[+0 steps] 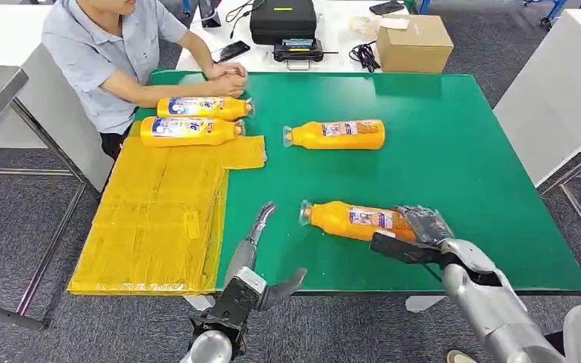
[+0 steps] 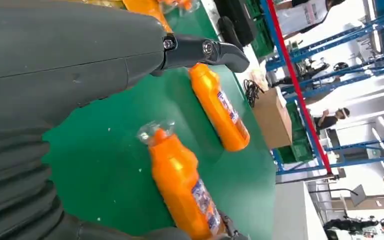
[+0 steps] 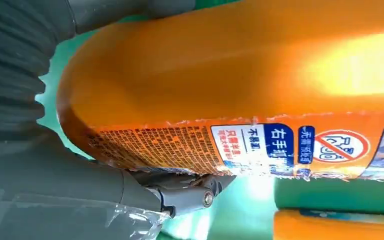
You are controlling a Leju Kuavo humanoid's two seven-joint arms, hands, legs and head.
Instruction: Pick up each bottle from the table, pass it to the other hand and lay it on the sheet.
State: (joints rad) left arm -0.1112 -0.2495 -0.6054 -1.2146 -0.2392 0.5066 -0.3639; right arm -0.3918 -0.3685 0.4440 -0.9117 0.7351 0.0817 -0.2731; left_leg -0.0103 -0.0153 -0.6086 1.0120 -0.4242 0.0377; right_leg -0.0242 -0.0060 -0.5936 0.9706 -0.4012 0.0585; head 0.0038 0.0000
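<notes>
Right hand (image 1: 417, 231) grips the near bottle (image 1: 355, 220) around its base end — bottle lies roughly on its side at the front of the green worktop (image 1: 461, 151), cap pointing toward the robot's left. Can't tell whether it rests on the surface or is just off it. Right wrist view: the bottle's orange body and label are right up against the palm, with a finger (image 3: 190, 192) wrapped under the label edge.

Left hand (image 1: 261, 261) holds nothing, fingers spread, hovering over the front edge of the worktop between the yellow sheet (image 1: 159, 219) and the held bottle — near its cap, not touching.

A second bottle (image 1: 337, 134) lies on its side mid-worktop, well apart from both hands, cap toward the sheet. Two more bottles (image 1: 197, 119) lie side by side at the far end of the sheet, caps pointing toward the robot's right.

A person (image 1: 113, 53) sits at the far left corner, hands resting on the worktop edge just beyond those two bottles. Cardboard box (image 1: 414, 41) and a black case (image 1: 284, 19) sit on the white table behind.
</notes>
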